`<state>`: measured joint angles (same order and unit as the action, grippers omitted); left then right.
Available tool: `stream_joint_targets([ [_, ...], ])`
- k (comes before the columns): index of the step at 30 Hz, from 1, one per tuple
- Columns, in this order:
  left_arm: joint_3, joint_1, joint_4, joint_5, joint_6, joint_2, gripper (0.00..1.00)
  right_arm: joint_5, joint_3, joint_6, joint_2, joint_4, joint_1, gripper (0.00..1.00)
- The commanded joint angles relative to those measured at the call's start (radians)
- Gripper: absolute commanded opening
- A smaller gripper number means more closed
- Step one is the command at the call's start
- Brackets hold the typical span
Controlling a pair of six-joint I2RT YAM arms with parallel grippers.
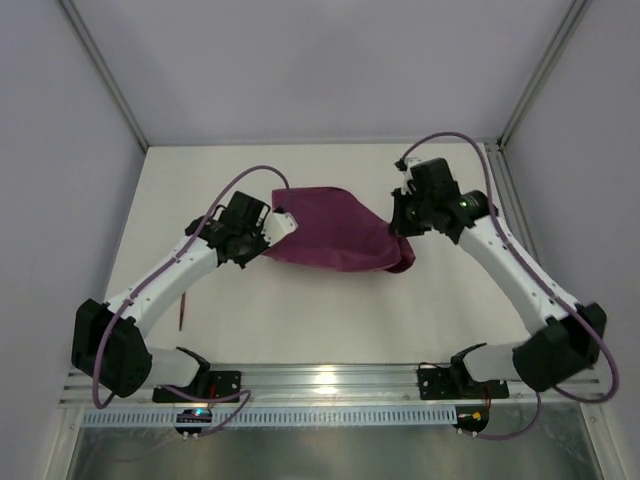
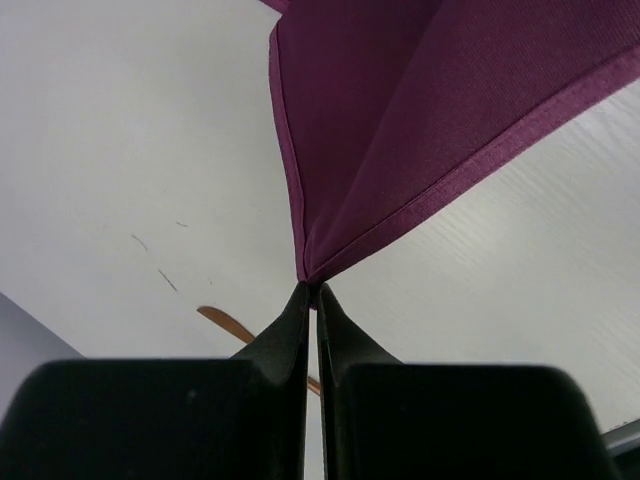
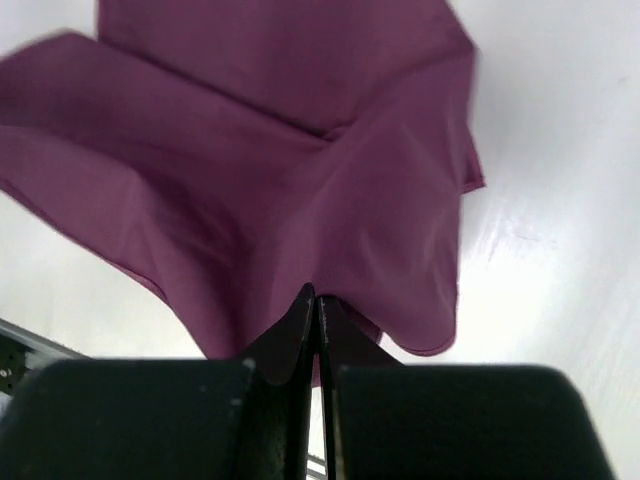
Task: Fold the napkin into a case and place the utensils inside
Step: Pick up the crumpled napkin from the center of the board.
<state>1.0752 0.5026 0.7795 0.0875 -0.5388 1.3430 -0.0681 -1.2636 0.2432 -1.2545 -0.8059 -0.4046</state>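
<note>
The maroon-purple napkin [image 1: 335, 240] hangs stretched between my two grippers above the white table, sagging in loose folds. My left gripper [image 1: 278, 218] is shut on its left corner, and in the left wrist view the hemmed corner [image 2: 330, 240] pinches into the gripper's [image 2: 311, 290] tips. My right gripper [image 1: 400, 225] is shut on the cloth's right side, where the napkin [image 3: 300, 190] drapes over the gripper's [image 3: 316, 298] closed tips. One slim copper utensil [image 1: 182, 308] lies on the table by the left arm, and the same utensil [image 2: 225, 322] shows partly behind my left fingers. No case shows.
The white table [image 1: 300, 310] has grey walls on the left, back and right. An aluminium rail [image 1: 330, 380] with both arm bases runs along the near edge. A metal post [image 1: 520, 100] stands at the back right corner.
</note>
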Motion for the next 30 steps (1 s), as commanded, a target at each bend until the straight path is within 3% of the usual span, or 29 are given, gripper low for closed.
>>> stream_joint_targets([
  [1,0.009,-0.035,-0.046,0.055,0.039,0.016,0.00,-0.136,-0.051,-0.051,-0.238,-0.004,-0.022,0.04],
  [3,0.012,-0.074,-0.075,0.055,0.052,0.047,0.00,-0.128,-0.130,-0.042,-0.383,0.027,-0.059,0.05],
  [4,0.014,-0.085,-0.085,0.052,0.054,0.057,0.00,-0.130,-0.161,-0.041,-0.428,0.034,-0.104,0.15],
  [6,0.014,-0.111,-0.105,0.046,0.054,0.079,0.00,-0.165,-0.229,-0.039,-0.503,0.110,-0.144,0.22],
  [7,0.009,-0.118,-0.111,0.043,0.054,0.091,0.00,-0.220,-0.238,-0.024,-0.560,0.149,-0.164,0.33],
  [10,0.006,-0.130,-0.125,0.038,0.059,0.114,0.00,-0.292,-0.270,0.005,-0.624,0.257,-0.166,0.43],
  [13,0.002,-0.148,-0.132,0.029,0.059,0.122,0.00,-0.263,-0.243,-0.001,-0.568,0.318,-0.165,0.56],
  [17,-0.004,-0.188,-0.144,0.011,0.054,0.131,0.00,-0.176,-0.088,-0.013,-0.401,0.411,-0.158,0.73],
  [26,0.011,-0.234,-0.155,-0.006,0.072,0.177,0.00,-0.105,0.297,0.020,-0.013,0.539,-0.157,0.73],
  [30,0.025,-0.245,-0.152,-0.018,0.085,0.193,0.00,-0.041,0.464,0.083,0.107,0.551,-0.186,0.51],
])
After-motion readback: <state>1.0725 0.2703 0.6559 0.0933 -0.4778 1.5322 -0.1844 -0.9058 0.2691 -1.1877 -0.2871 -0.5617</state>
